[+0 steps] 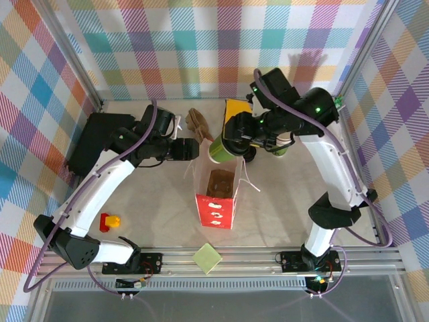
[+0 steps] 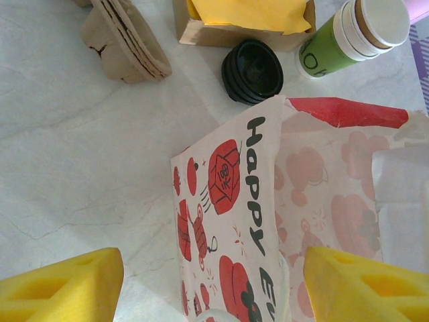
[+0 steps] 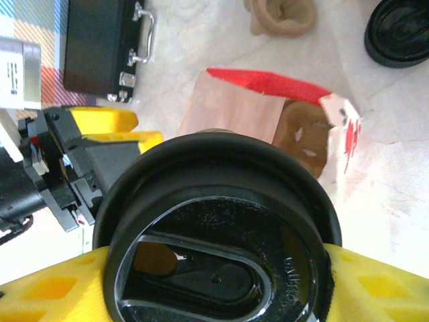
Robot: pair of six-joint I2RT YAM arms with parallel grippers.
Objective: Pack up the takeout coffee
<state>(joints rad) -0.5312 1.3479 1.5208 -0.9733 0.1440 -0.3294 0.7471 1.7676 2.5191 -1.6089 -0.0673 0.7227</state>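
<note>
The takeout coffee (image 1: pixel 218 149) is a green cup with a black lid (image 3: pixel 221 221). My right gripper (image 1: pixel 226 145) is shut on it, with a yellow finger (image 3: pixel 53 295) on each side of the lid. The cup hangs above the far rim of the open red paper bag (image 1: pixel 216 208), whose mouth (image 3: pixel 234 111) lies just beyond the lid. My left gripper (image 1: pixel 190 149) stands open at the bag's far left corner. Its two yellow fingers (image 2: pixel 60 288) straddle the bag's printed side wall (image 2: pixel 228 201) without touching it.
Behind the bag lie a stack of black lids (image 2: pixel 253 70), a stack of lidless green cups (image 2: pixel 348 37), a box of yellow napkins (image 2: pixel 244 20) and brown cup carriers (image 2: pixel 127 40). A black case (image 1: pixel 94 137) sits at the far left. A small red-yellow item (image 1: pixel 110 221) and a green pad (image 1: pixel 207 257) lie near the front.
</note>
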